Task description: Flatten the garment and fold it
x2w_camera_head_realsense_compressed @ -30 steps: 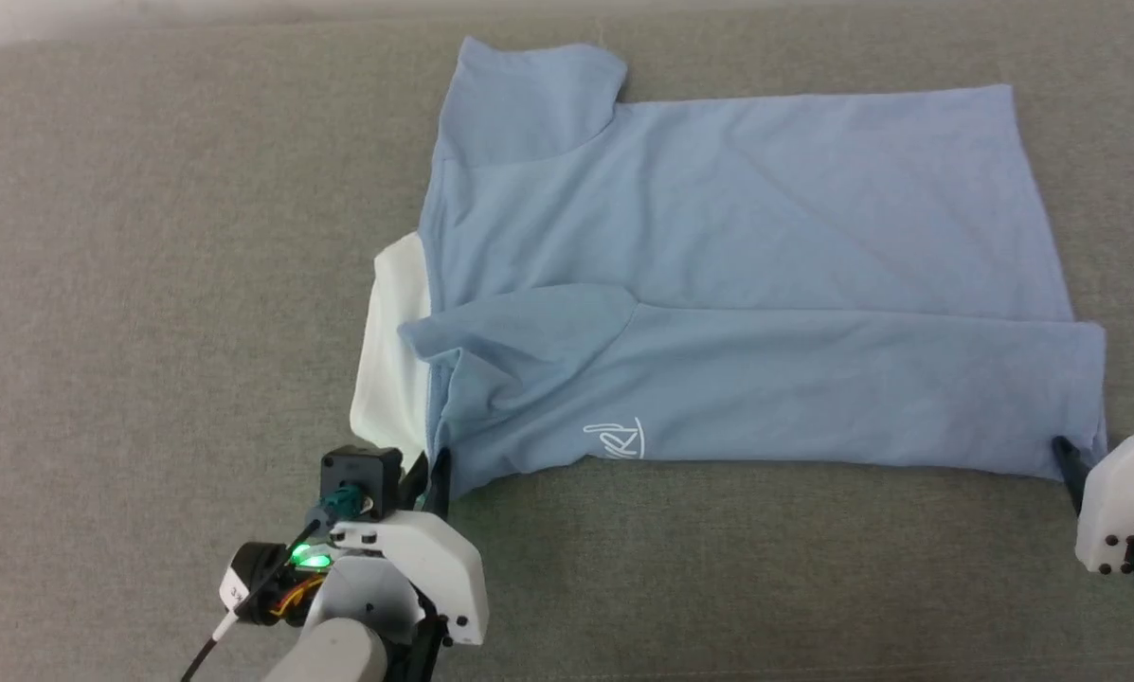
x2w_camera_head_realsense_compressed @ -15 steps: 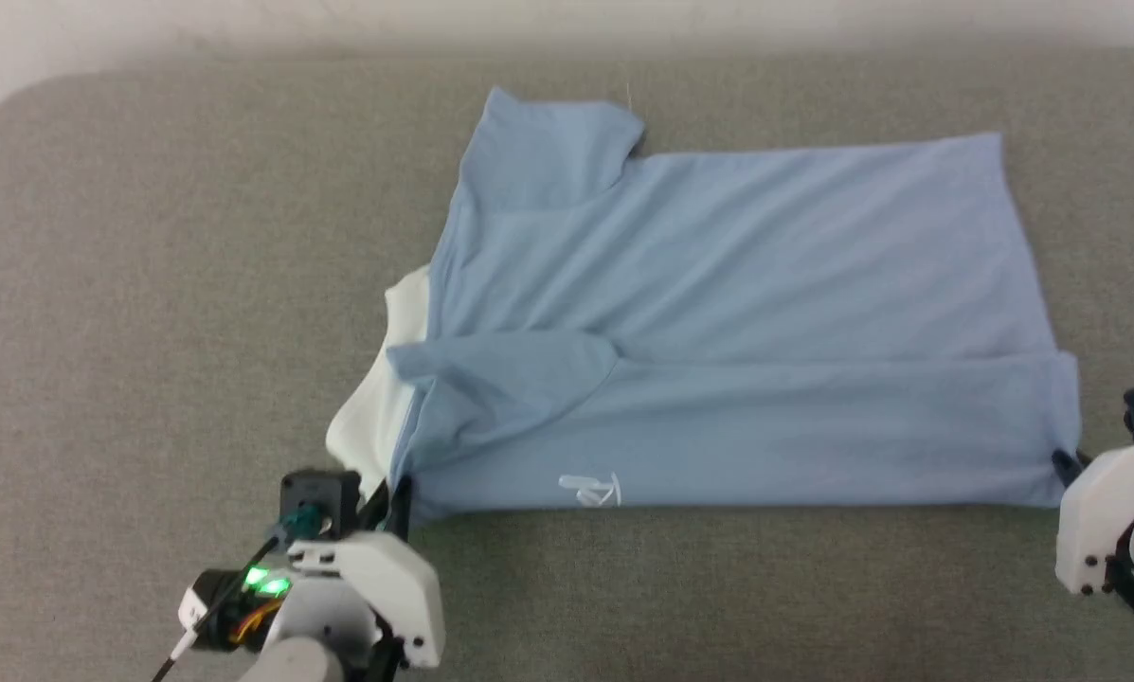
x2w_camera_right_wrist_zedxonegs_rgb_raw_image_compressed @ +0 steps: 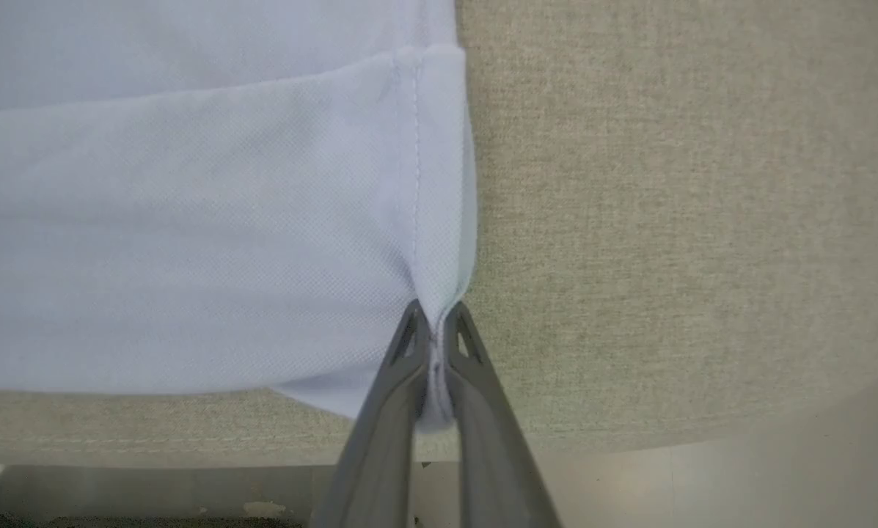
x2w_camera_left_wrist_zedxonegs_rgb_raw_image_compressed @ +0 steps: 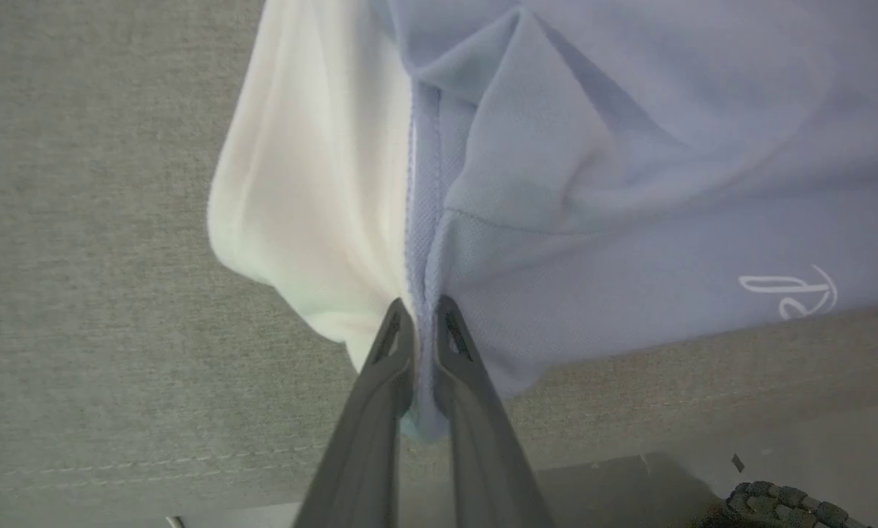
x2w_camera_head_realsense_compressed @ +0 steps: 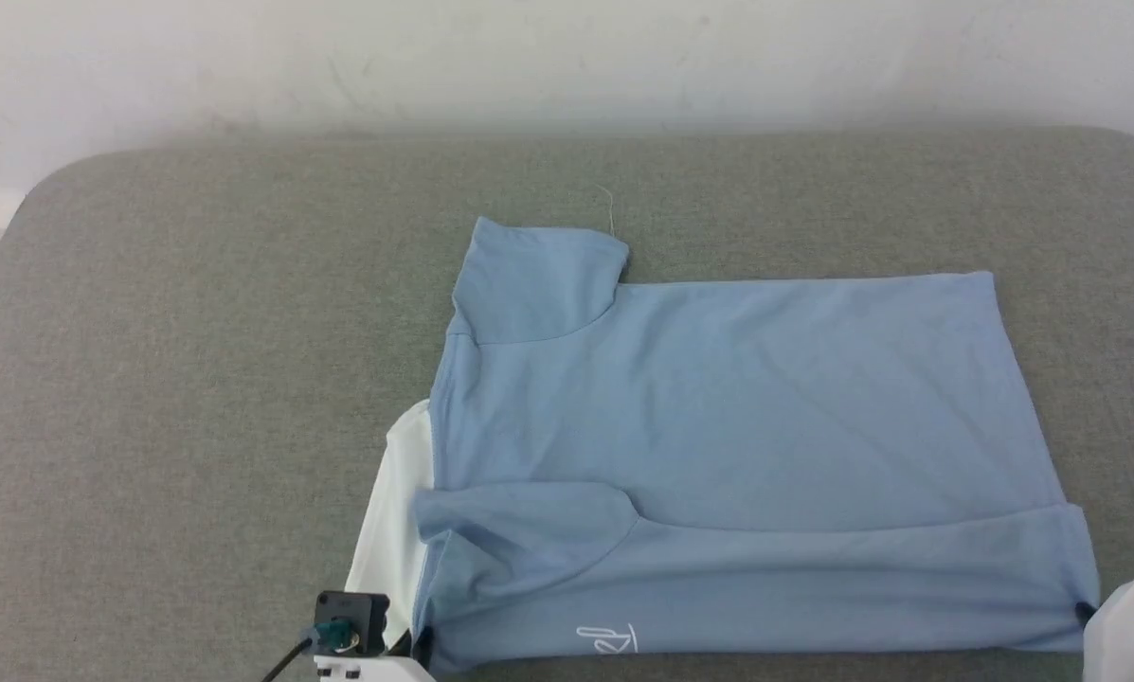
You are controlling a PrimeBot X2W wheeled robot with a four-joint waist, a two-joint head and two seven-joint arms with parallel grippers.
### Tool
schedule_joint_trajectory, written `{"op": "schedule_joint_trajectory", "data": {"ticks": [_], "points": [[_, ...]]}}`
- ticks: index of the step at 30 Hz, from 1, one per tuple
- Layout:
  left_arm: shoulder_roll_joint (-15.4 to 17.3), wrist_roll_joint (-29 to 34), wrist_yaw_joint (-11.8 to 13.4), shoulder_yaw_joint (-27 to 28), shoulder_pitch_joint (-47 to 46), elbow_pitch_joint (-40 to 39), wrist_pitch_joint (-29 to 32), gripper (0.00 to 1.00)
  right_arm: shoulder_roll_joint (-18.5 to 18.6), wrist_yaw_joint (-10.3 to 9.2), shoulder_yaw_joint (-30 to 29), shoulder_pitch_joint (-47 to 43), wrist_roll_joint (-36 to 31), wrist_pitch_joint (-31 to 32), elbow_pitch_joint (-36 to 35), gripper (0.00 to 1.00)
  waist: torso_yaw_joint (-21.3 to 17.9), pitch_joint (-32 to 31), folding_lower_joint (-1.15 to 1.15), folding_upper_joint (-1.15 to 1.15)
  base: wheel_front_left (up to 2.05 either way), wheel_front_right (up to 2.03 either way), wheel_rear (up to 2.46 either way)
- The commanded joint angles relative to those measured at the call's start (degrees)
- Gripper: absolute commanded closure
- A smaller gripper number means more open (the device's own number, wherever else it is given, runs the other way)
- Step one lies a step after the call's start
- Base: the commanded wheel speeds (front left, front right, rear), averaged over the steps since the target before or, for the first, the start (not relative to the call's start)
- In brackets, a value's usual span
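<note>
A grey woven pad (x2w_camera_head_realsense_compressed: 197,379) carries the light blue cotton short-sleeved T-shirt (x2w_camera_head_realsense_compressed: 718,426), mostly flat, its near edge folded over, a white panel (x2w_camera_head_realsense_compressed: 396,530) showing at left and a small white script mark (x2w_camera_head_realsense_compressed: 607,639) in front. The left gripper (x2w_camera_left_wrist_zedxonegs_rgb_raw_image_compressed: 418,323) is clenched on its near-left corner, the right gripper (x2w_camera_right_wrist_zedxonegs_rgb_raw_image_compressed: 435,315) on its near-right hem corner.

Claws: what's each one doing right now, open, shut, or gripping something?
Left claw: closed, pinching the T-shirt at its near left corner.
Right claw: closed, pinching the T-shirt at its near right corner.

the garment (x2w_camera_head_realsense_compressed: 737,455) lies on the table (x2w_camera_head_realsense_compressed: 197,379), right of centre.
</note>
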State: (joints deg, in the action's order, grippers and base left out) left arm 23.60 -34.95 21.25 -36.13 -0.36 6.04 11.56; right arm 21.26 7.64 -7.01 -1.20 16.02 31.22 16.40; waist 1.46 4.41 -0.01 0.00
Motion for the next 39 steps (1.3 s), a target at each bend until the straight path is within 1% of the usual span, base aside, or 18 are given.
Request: {"op": "schedule_joint_trajectory", "data": {"ticks": [1,2,3,4,7,10,13,15,17,19,22,26,27,28,31,34,37,39], "points": [[-0.4,-0.1,-0.3,0.3,0.0,1.5,-1.2,0.63,-0.6,-0.15,-0.6,-0.6,-0.4,-0.3,0.0,1.0,0.0,0.0,0.01,0.0,0.0,0.0,0.0],[-0.7,0.0,-0.4,0.3,-0.2,2.5,-1.9,0.0,-0.9,-0.15,-0.8,-0.6,-0.5,-0.7,0.1,1.0,-0.1,0.0,0.01,0.0,0.0,0.0,0.0],[-0.9,0.1,-0.5,0.3,-0.4,3.3,-2.5,0.0,-1.2,-0.15,-1.0,-0.4,-0.8,-1.3,0.0,0.65,-0.2,0.0,0.01,0.0,0.0,0.0,0.0],[-1.2,0.1,-0.6,0.4,-0.6,4.0,-3.1,0.0,-1.4,-0.15,-1.2,-0.2,-1.1,-2.1,-0.1,0.0,-0.2,-0.1,0.01,0.0,0.0,0.0,0.0],[-1.4,0.3,-1.8,0.9,-1.6,4.4,-6.1,0.0,-1.7,-0.15,-1.1,0.5,-1.5,-4.8,-0.6,0.0,-0.4,-0.4,0.01,0.0,0.0,0.0,0.0],[-0.9,0.7,-3.0,2.4,-2.6,3.3,-10.8,0.0,-1.6,-0.15,-0.7,1.6,-2.0,-9.3,-2.6,0.0,-0.5,-0.7,0.01,0.0,0.0,0.0,0.0],[-0.3,2.2,-2.9,4.7,-3.9,1.1,-17.6,0.0,-1.6,-0.15,-0.5,2.8,-2.2,-15.9,-5.4,0.0,-0.7,-0.8,0.01,0.0,0.0,0.0,0.0],[0.0,3.2,-2.9,6.0,-4.8,-0.4,-21.6,0.0,-1.6,-0.15,0.0,3.5,-2.8,-21.6,-8.0,0.0,-0.8,-0.6,0.01,0.0,0.0,0.0,0.0],[0.3,4.2,-3.2,6.9,-5.7,-1.8,-24.1,0.0,-2.0,-0.15,0.0,4.1,-3.5,-27.5,-10.7,0.0,-1.3,-0.2,0.01,0.0,0.0,0.0,0.0],[0.4,5.4,-3.2,7.5,-6.6,-3.3,-25.2,0.0,-3.1,-0.15,-1.0,4.6,-4.5,-32.2,-12.9,0.0,-2.0,0.5,0.01,0.0,0.0,0.0,0.0],[1.3,7.3,-4.1,8.0,-8.9,-5.0,-25.8,0.0,-5.1,-0.15,-1.9,5.1,-6.1,-37.1,-15.8,0.0,-3.4,2.2,0.01,0.0,0.0,0.0,0.0],[2.6,10.2,-5.7,8.5,-14.3,-7.7,-26.2,0.0,-7.8,-0.15,-1.2,5.3,-8.2,-40.4,-18.9,0.0,-5.7,5.2,0.01,0.0,0.0,0.0,0.0],[2.6,10.2,-5.7,8.5,-14.3,-7.7,-26.2,0.0,-7.8,-0.15,-1.2,5.3,-8.2,-40.4,-18.9,0.0,-5.7,5.2,0.01,0.0,0.0,0.0,0.0],[3.4,11.1,-6.5,8.1,-15.7,-7.5,-25.9,0.0,-8.4,-0.15,-0.9,5.5,-8.7,-41.0,-19.6,0.0,-6.4,6.1,0.01,0.0,0.0,0.0,0.0],[6.1,13.2,-8.9,7.2,-21.5,-5.8,-22.2,0.0,-10.0,-0.15,0.2,6.5,-9.3,-42.0,-20.6,0.0,-8.8,9.4,0.01,0.0,0.0,0.0,0.0],[8.9,14.6,-11.8,6.5,-28.4,-3.5,-15.9,0.0,-11.1,-0.15,1.1,7.9,-9.3,-42.8,-20.4,0.0,-11.1,12.8,0.01,0.0,0.0,0.0,0.0],[11.7,15.3,-15.9,5.5,-35.6,-0.4,-8.3,0.0,-12.4,-0.15,1.9,9.3,-9.2,-43.5,-20.2,0.0,-13.8,16.1,0.01,0.0,0.0,0.0,0.0],[13.5,15.2,-19.2,4.8,-40.4,2.0,-2.9,0.0,-13.1,-0.15,2.6,10.2,-9.0,-44.0,-20.0,0.0,-15.5,18.3,0.01,0.0,0.0,0.0,0.0]]}}
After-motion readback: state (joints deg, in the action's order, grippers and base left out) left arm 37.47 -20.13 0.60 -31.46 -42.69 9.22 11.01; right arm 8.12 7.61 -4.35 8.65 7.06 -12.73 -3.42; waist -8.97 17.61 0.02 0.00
